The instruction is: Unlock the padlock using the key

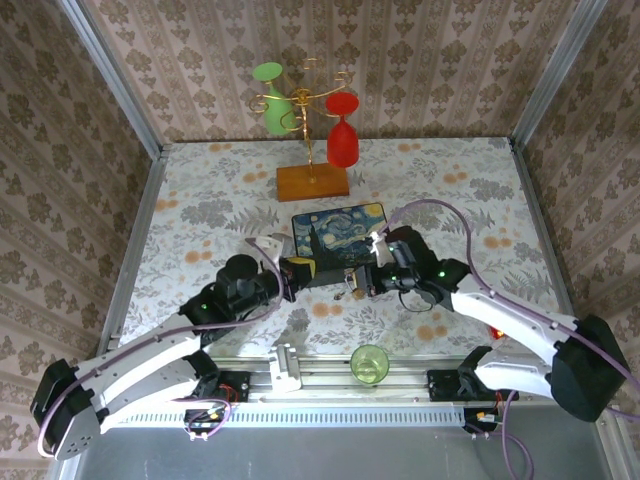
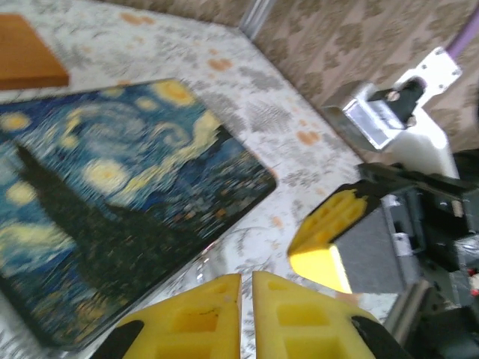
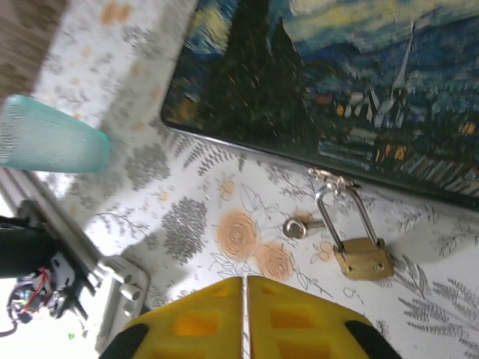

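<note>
The small brass padlock [image 3: 363, 258] lies on the flowered tablecloth. Its thin silver shackle [image 3: 346, 213] is hooked through the hasp [image 3: 329, 178] on the near edge of the starry-night box [image 3: 359, 82]. A small silver key [image 3: 299, 226] lies flat just left of the lock, touched by nothing. My right gripper [image 3: 245, 288] is shut and empty, a short way in front of the key and lock. My left gripper [image 2: 246, 288] is shut with nothing in it. It hovers beside the box [image 2: 112, 202], facing the right gripper's yellow finger [image 2: 337, 221]. From above, both grippers [image 1: 300, 270] [image 1: 365, 280] meet at the box's front edge.
A green cup [image 1: 370, 362] stands near the front rail, and a teal cup [image 3: 49, 134] is farther left. Behind the box, a brass rack on a wooden base [image 1: 312, 182] holds a green glass [image 1: 275, 105] and a red glass [image 1: 342, 140]. Patterned walls enclose the table.
</note>
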Robot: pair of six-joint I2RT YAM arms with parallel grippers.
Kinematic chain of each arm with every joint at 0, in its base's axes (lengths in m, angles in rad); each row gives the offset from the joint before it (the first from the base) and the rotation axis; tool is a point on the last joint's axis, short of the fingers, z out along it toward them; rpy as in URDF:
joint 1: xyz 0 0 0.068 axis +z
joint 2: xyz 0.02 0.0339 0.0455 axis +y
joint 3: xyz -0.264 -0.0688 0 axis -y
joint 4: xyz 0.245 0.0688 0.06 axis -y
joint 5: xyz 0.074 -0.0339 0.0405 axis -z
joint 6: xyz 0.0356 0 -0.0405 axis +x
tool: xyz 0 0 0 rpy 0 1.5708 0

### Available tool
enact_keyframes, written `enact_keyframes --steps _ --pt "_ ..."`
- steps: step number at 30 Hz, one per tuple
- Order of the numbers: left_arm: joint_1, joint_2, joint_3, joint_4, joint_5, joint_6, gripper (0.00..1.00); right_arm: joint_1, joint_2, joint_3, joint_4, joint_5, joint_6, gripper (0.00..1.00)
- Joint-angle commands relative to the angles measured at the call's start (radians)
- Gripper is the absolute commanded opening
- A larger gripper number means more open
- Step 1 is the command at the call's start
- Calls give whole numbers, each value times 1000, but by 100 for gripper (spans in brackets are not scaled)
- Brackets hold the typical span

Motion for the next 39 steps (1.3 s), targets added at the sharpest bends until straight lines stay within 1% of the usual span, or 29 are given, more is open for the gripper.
enact_keyframes --steps 1,2,4,8,11,13,15,19,22,29,36,39 --pt "8 26 -35 -87 -98 6 15 98 93 64 -112 155 14 24" --pt "9 33 -44 -88 -110 -7 16 145 133 82 -102 191 44 29" --pt "15 32 -67 -76 -122 -30 18 210 220 124 -120 278 122 36" --pt "38 -3 -122 -71 -128 -77 21 269 362 172 -107 368 243 40" --pt "49 -53 -164 -56 -122 -102 22 304 445 249 -188 489 282 42" --pt "49 -88 -188 -39 -119 -118 22 314 486 294 -239 539 298 44" --pt "51 -114 -203 -35 -116 -131 22 314 508 307 -248 547 311 44" --pt "51 -150 -212 -54 -114 -134 22 315 533 309 -210 533 313 42" --pt "51 -167 -217 -65 -113 -133 23 317 569 335 -235 549 313 41" --pt "50 -188 -220 -65 -104 -139 24 320 596 322 -207 561 334 38" --pt "49 -199 -220 -58 -96 -132 24 319 639 321 -172 564 343 32" --pt "49 -209 -222 -58 -92 -134 24 318 658 317 -165 573 348 31"
